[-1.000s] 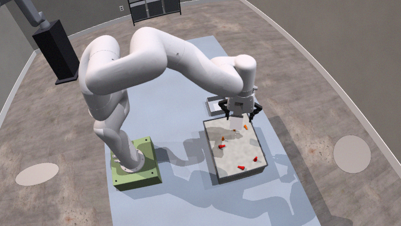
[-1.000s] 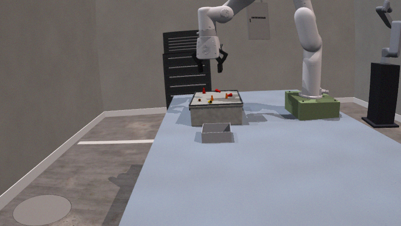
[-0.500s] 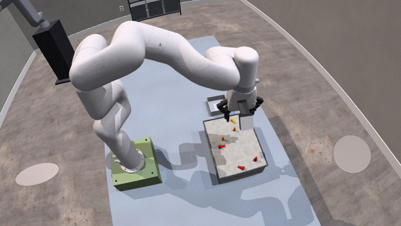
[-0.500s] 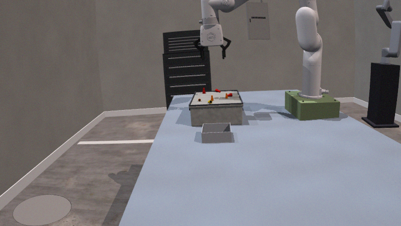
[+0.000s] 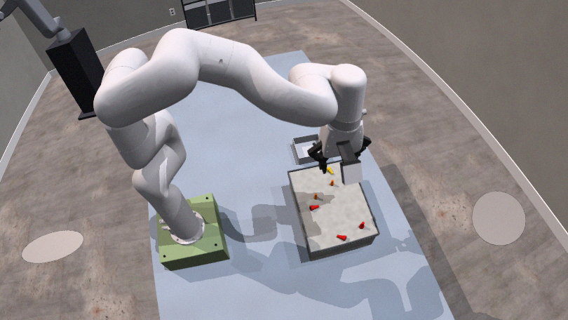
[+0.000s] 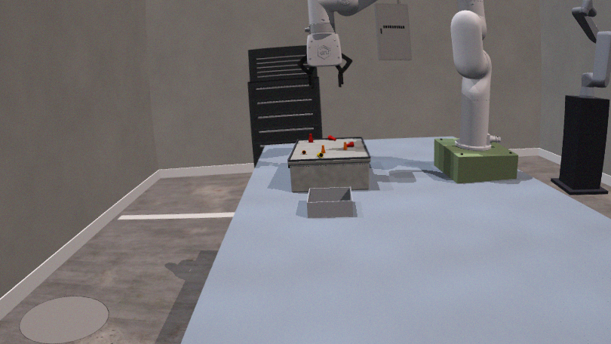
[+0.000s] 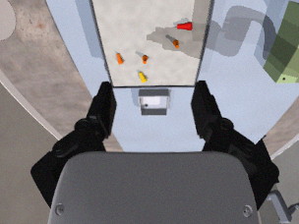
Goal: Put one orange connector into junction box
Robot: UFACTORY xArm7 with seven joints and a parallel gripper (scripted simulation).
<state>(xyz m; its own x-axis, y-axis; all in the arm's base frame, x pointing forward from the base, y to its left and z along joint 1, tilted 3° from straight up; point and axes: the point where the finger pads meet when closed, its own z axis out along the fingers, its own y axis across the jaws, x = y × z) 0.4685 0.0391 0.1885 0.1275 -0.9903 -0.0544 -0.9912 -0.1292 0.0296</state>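
Note:
The tool case (image 5: pixel 333 208) stands on the table with loose connectors on its lid. Orange connectors lie near the lid's box end; the wrist view shows them too (image 7: pixel 145 59) (image 7: pixel 120 59). A yellow connector (image 5: pixel 329 170) lies at the lid edge nearest the junction box (image 5: pixel 305 149). Red connectors (image 5: pixel 313 207) (image 5: pixel 341 237) lie further along the lid. The open steel box (image 6: pixel 330 201) is empty. My gripper (image 6: pixel 324 79) hangs high above the box end of the case. Its fingers stand wide apart with nothing between them.
The arm's green base (image 5: pixel 191 232) stands on the table right of the case. A black cabinet (image 6: pixel 284 100) stands behind the table's far end. A black pedestal (image 6: pixel 583 142) stands off the table to the right.

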